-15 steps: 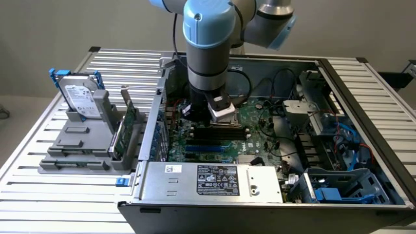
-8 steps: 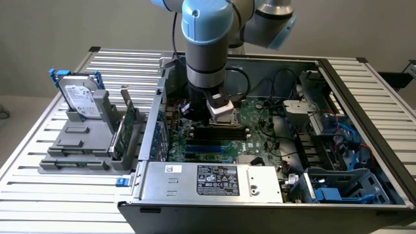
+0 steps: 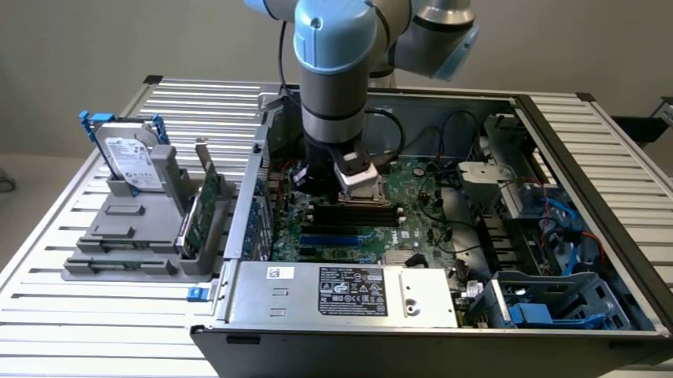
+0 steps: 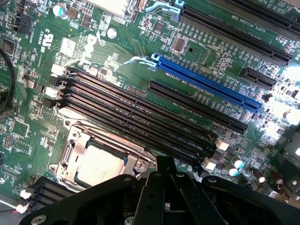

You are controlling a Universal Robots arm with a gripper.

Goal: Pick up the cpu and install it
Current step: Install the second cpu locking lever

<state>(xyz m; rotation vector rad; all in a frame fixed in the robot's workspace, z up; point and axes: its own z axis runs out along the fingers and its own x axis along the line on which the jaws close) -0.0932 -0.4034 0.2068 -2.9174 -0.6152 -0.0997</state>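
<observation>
We see a green board (image 4: 117, 56) with black slots (image 4: 140, 117), one blue slot (image 4: 206, 84), and a silver-grey cpu (image 4: 99, 165).

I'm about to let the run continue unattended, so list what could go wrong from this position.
1. The cpu already lies inside the socket frame; if it sits slightly skewed, any push may damage the contacts beneath.
2. The shut gripper hangs close over the black memory slots, so a sideways move could catch their latches.
3. The arm works deep in the computer case, near loose cables.
</observation>
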